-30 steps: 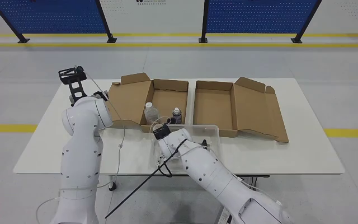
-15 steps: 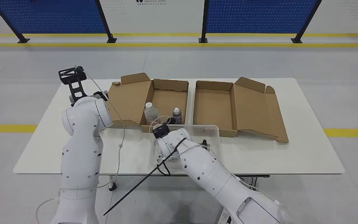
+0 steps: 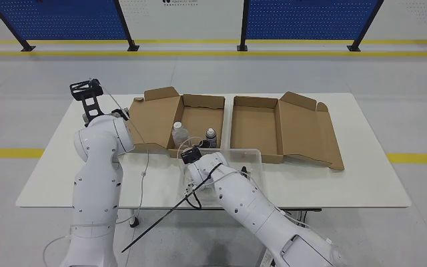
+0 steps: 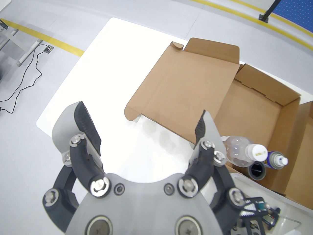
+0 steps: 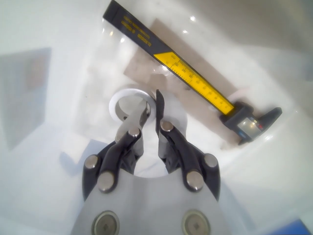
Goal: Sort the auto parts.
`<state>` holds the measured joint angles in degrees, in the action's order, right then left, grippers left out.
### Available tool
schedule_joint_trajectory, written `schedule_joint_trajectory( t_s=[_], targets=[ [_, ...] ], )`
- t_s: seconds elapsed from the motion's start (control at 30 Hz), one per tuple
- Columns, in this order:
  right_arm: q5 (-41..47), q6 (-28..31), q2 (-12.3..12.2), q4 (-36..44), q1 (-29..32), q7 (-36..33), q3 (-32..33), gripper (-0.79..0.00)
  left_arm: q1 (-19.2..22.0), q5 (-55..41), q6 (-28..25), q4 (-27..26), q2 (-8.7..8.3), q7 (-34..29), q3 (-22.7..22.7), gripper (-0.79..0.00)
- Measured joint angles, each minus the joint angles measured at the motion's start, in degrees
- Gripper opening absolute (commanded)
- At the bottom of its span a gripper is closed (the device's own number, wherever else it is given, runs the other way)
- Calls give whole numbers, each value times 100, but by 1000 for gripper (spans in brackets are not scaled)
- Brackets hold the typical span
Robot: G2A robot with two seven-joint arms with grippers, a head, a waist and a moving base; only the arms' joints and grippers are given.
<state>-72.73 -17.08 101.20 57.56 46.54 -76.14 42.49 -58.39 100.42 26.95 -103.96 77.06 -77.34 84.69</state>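
Observation:
My right gripper (image 5: pixel 152 110) reaches down into the clear plastic bin (image 3: pixel 251 156) and is shut on the rim of a white ring (image 5: pixel 129 91), one finger inside it and one outside. A black and yellow digital caliper (image 5: pixel 185 74) lies on the bin floor just beyond the ring. My left gripper (image 4: pixel 144 123) hangs open and empty high over the table's left end, also seen in the top view (image 3: pixel 87 90). The left cardboard box (image 3: pixel 200 120) holds a clear bottle (image 4: pixel 238 151), a small spray can (image 4: pixel 276 160) and a black cylinder (image 4: pixel 256 172).
A second open cardboard box (image 3: pixel 257 127) with wide flaps stands to the right of the first. The bin sits at the table's front edge, against both boxes. Bare white tabletop (image 3: pixel 67 173) stretches to the left and the far right.
The right arm has shifted slightly at the bin and its hanging black cable has swung a little. The left arm has not moved.

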Motion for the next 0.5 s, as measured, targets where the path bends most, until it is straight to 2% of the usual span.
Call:
schedule_joint_trajectory(
  t_s=[0.23, 0.5],
  targets=[
    [3, -47, -67, 415, 123, -33, 280, -785, 0, 0, 0, 0, 0, 0, 0, 0],
    [-36, -61, -297, 1555, 627, -181, 1018, -785, 0, 0, 0, 0, 0, 0, 0, 0]
  ],
)
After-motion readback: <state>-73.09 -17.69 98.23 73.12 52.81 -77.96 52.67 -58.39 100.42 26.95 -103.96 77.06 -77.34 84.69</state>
